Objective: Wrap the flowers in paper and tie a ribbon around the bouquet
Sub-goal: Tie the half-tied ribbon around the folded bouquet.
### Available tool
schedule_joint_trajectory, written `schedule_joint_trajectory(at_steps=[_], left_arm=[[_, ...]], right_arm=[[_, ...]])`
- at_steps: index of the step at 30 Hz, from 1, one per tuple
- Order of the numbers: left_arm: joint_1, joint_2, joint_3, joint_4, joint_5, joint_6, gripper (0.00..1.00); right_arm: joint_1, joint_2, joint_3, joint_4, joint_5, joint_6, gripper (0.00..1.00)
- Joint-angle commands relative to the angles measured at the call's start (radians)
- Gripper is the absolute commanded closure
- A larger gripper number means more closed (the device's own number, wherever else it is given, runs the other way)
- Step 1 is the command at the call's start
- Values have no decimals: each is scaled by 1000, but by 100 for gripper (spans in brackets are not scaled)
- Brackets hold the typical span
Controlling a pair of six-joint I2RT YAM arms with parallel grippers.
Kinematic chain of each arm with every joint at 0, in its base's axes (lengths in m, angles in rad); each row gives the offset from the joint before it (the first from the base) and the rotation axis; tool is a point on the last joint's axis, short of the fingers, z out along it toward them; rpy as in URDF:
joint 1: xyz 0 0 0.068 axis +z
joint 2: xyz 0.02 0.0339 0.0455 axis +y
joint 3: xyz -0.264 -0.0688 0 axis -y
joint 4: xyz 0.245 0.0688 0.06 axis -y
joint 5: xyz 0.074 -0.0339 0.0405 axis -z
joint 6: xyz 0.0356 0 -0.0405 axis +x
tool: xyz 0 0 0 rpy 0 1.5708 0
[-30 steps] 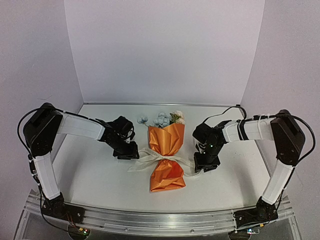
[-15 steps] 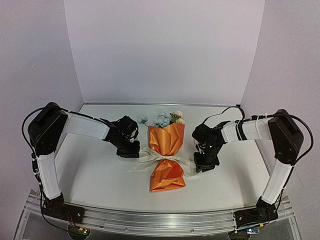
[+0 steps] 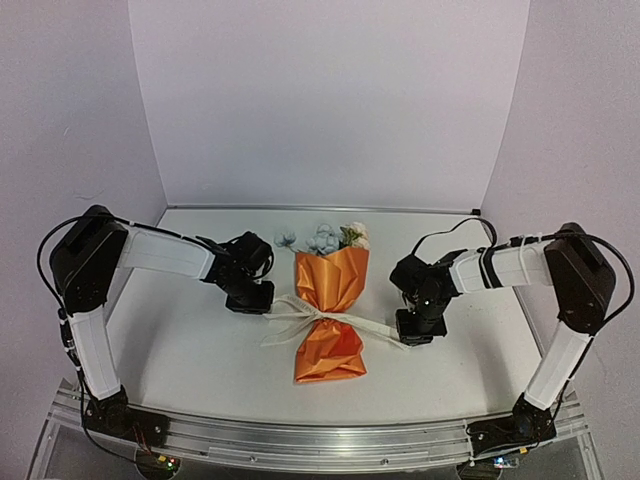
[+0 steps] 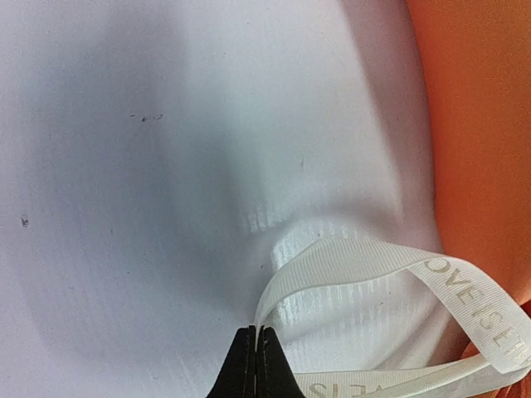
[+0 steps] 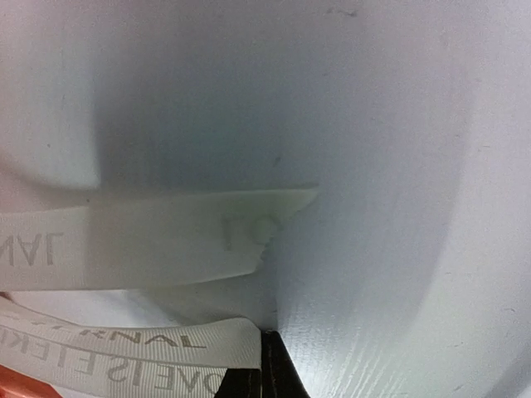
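The left gripper (image 3: pixel 262 305), well in from the table (image 3: pixel 180 350)'s left edge, is clamped on the ribbon (image 3: pixel 292 309), which runs slack to the bouquet (image 3: pixel 333 285) lying mid-table, blooms far. The right gripper (image 3: pixel 410 335) pinches a folded loop of the ribbon, well inside the right edge.

The white bench (image 3: pixel 180 350) carried one orange-wrapped bouquet (image 3: pixel 330 350), lying flat at centre, blooms (image 3: pixel 325 238) toward the far edge. Its cream ribbon (image 3: pixel 287 310) trailed across the surface on both sides.

The bouquet (image 3: pixel 330 290) lies mid-frame on the bench (image 3: pixel 180 350), flowers (image 3: pixel 325 238) at its upper end, ribbon (image 3: pixel 300 312) across its middle
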Motion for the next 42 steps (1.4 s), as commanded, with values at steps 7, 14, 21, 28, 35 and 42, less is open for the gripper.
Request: schedule_joint_trajectory(at_steps=[7, 14, 21, 28, 35, 42], left_arm=[[41, -100, -87, -50, -130, 9, 100], [102, -132, -155, -34, -113, 2, 100], [166, -160, -216, -5, -65, 9, 100], [173, -174, -222, 2, -41, 27, 100], [129, -214, -205, 38, 75, 44, 100], [83, -236, -200, 50, 108, 16, 89]], right_arm=[[2, -75, -88, 11, 204, 39, 100], [-16, -104, -165, 40, 254, 88, 100], [-43, -136, -232, 73, 277, 125, 100], [-52, -144, -230, 88, 231, 123, 100], [17, -150, -155, 82, 118, 55, 100], [62, -164, -106, 74, 68, 32, 73]])
